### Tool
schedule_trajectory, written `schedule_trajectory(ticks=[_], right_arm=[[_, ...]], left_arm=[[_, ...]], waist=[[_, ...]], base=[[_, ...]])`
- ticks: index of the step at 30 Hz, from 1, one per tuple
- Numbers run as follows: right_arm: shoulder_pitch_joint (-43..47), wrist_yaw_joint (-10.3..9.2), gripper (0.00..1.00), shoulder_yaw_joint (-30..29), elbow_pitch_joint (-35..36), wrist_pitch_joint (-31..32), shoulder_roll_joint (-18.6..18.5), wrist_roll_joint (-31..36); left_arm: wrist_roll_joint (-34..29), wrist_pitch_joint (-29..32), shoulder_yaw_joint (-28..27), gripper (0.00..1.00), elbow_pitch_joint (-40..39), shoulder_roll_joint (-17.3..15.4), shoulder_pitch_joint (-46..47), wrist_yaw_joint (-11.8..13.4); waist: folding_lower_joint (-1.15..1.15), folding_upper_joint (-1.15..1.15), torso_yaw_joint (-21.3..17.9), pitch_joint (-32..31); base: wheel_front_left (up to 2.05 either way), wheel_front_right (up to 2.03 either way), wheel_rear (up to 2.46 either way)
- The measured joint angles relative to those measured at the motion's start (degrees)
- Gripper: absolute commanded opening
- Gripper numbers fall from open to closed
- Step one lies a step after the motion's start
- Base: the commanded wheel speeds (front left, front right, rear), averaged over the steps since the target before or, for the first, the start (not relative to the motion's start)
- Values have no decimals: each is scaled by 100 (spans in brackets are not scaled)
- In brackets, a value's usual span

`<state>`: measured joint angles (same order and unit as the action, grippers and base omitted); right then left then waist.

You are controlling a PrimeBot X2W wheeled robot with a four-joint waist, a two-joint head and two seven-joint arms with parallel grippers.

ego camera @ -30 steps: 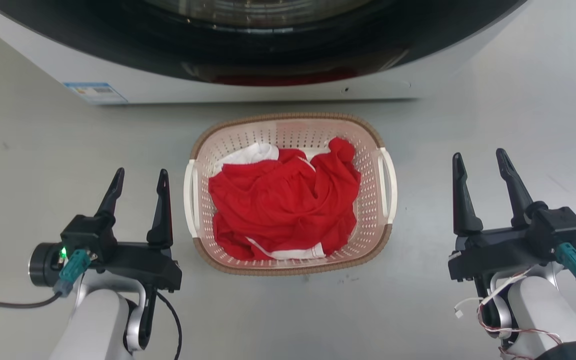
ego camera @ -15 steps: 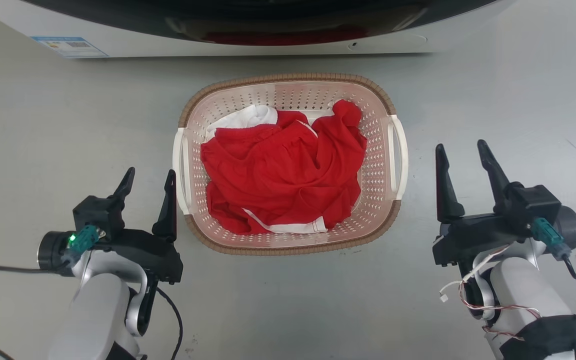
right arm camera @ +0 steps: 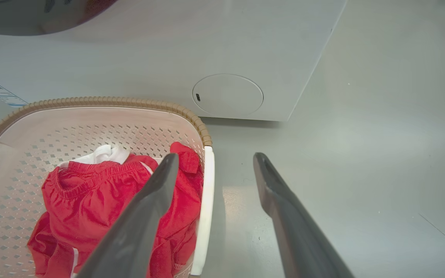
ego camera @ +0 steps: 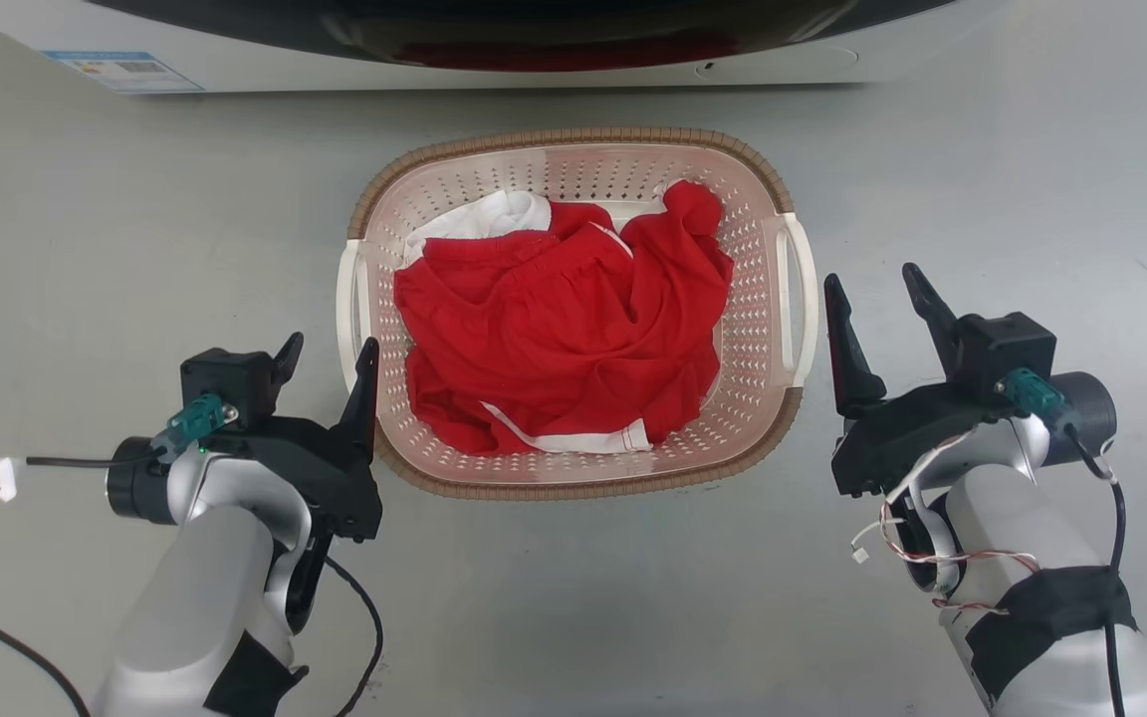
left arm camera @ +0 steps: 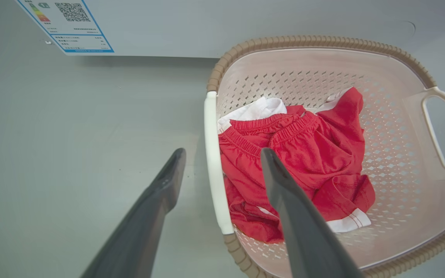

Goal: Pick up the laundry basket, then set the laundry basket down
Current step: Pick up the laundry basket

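Left claw (ego camera: 332, 342) agape by laundry basket (ego camera: 573, 135)

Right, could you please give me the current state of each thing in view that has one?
laundry basket: upright on the floor, loaded, not gripped
red garment: crumpled inside the basket
white garment: mostly buried under the red one
left pincer: open, left handle between its fingers in its wrist view
right pincer: open, right handle between its fingers in its wrist view
washing machine: door state cannot be told
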<state>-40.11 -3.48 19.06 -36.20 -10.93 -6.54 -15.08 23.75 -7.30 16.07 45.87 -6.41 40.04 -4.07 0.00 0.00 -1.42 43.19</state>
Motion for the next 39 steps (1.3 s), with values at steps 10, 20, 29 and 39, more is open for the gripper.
schedule_trajectory(ticks=[10, 20, 29, 39], right_arm=[[-515, 97, 100, 43, -896, 371, 129, -100], [-1131, 149, 100, 80, -1528, 683, 203, -267], [-1413, 207, 100, 104, -1947, 836, 232, -363], [-1737, 257, 100, 238, -2265, 868, 258, -416]], left_arm=[[77, 244, 25, 100, 653, 102, 470, -77], [136, 454, 18, 100, 1169, 123, 914, -152], [146, 512, 10, 100, 1469, 151, 1220, -181], [146, 575, 98, 100, 1766, 192, 1514, -244]], waist=[[0, 0, 1, 133], [0, 0, 1, 352], [0, 0, 22, 574], [0, 0, 60, 774]], base=[[0, 0, 0], [0, 0, 0], [0, 0, 0], [0, 0, 0]])
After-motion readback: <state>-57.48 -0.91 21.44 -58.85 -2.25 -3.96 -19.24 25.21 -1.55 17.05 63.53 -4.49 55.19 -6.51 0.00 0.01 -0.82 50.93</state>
